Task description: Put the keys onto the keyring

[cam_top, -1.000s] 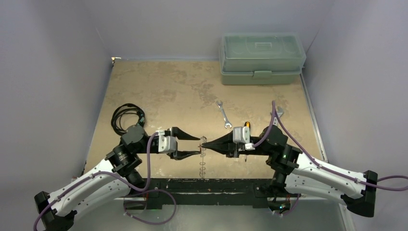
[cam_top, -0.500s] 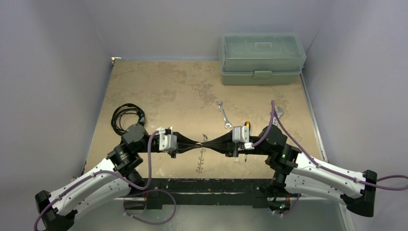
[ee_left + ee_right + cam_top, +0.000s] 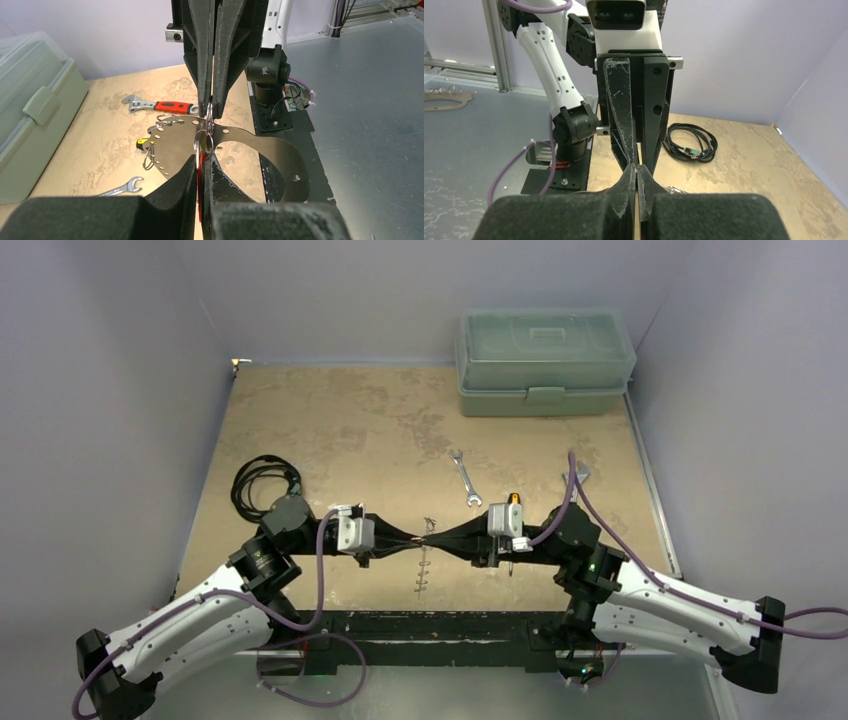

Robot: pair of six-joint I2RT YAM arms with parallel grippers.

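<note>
Mid-threading: the left claw (image 3: 202,159) pinches the red-tagged key (image 3: 200,180), the right claw (image 3: 209,112) opposite clamps the keyring (image 3: 250,140); next needs careful sliding on.

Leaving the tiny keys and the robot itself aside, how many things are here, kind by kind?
Wrenches: 2 (spanner, red-handled one)
Lidded box: 1
Coiled cable: 1
Keyring: 1
Screwdriver: 1
Total: 6

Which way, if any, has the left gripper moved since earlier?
None: the left gripper closed but stayed about where it was.
</note>
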